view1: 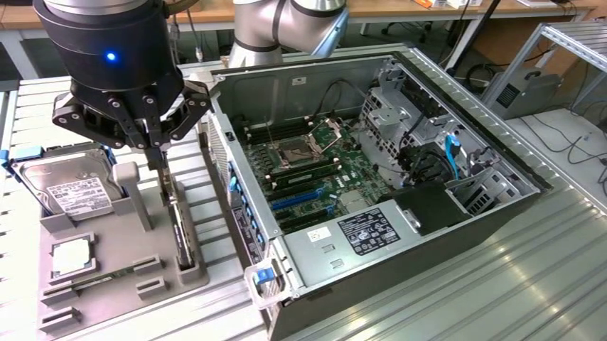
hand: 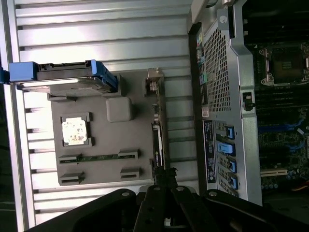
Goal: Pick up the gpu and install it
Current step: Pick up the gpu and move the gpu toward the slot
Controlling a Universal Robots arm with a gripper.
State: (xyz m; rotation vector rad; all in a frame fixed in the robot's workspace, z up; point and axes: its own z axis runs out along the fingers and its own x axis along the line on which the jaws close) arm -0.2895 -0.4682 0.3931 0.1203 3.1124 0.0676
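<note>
The gpu point(view1: 180, 227) is a slim black card standing on its edge in a slot of the grey holder tray point(view1: 104, 249), just to the exterior view's left of the open computer case point(view1: 455, 213). My gripper point(view1: 155, 153) hangs over the card's far end, and its fingers are shut on the card's top edge. In the wrist view the fingertips point(hand: 164, 175) meet on the gpu point(hand: 158, 130), which still sits in the tray point(hand: 104, 140). Blue expansion slots point(view1: 298, 199) lie on the motherboard inside the case.
A silver hard drive point(view1: 71, 188) with blue rails stands at the tray's far end. A small processor chip point(view1: 71, 257) and a thin memory stick point(view1: 104, 275) lie in the tray too. The case's rear wall point(hand: 227, 96) rises close beside the gpu. Everything rests on ribbed metal decking point(view1: 493, 284).
</note>
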